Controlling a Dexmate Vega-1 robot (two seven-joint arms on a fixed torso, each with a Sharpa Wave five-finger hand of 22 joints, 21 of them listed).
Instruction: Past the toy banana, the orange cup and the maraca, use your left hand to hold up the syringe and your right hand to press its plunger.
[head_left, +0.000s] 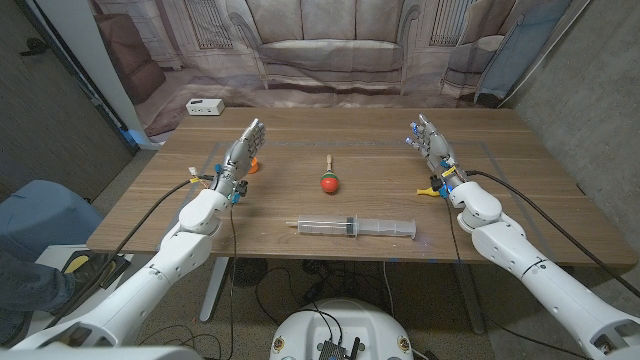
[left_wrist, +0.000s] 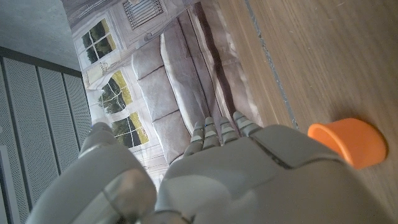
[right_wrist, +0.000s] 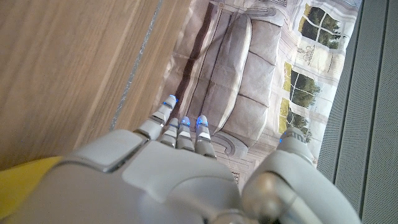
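On the wooden table (head_left: 300, 190), the clear plastic syringe (head_left: 356, 228) lies between and apart from both empty, spread hands: left hand (head_left: 240, 155), right hand (head_left: 432, 145).

The wooden bench (head_left: 300, 190) carried a syringe (head_left: 357, 228) near its front edge, a maraca (head_left: 329, 178) mid-board, an orange cup (head_left: 251, 164), a toy banana (head_left: 431, 189), and a white box (head_left: 204, 106) at its far-left corner.

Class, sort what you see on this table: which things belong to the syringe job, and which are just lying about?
For the job:
syringe, lying near the front edge
left robot hand, holding nothing
right robot hand, holding nothing

Lying about:
maraca
orange cup, by the left robot hand
toy banana, by the right robot hand
white box, far corner
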